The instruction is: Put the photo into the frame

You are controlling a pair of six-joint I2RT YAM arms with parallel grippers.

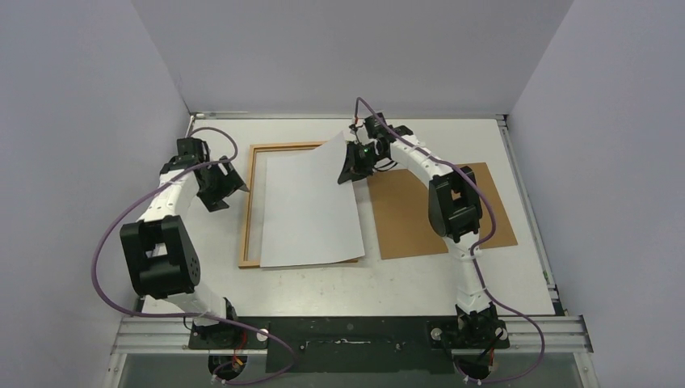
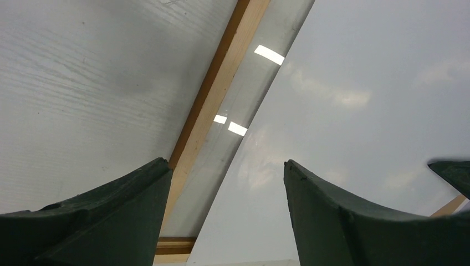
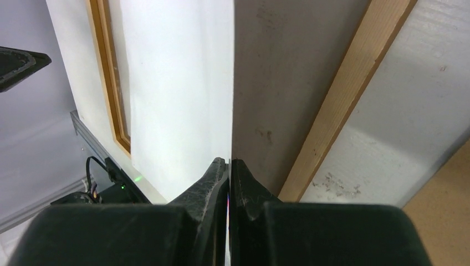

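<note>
The photo (image 1: 311, 206) lies white back up over the orange-brown frame (image 1: 252, 198), skewed, with its far right corner lifted. My right gripper (image 1: 353, 164) is shut on that lifted corner; in the right wrist view the sheet (image 3: 177, 83) runs edge-on between the closed fingers (image 3: 229, 166), with the frame's rail (image 3: 343, 94) beside it. My left gripper (image 1: 229, 190) is open and empty at the frame's left rail, just above it. In the left wrist view the rail (image 2: 216, 94), the glass and the photo's white back (image 2: 360, 100) show between the spread fingers (image 2: 221, 183).
A brown fibreboard backing panel (image 1: 412, 214) lies flat to the right of the frame, partly under the right arm. The table's white surface (image 1: 388, 283) is walled at the back and both sides. A metal rail runs along the near edge.
</note>
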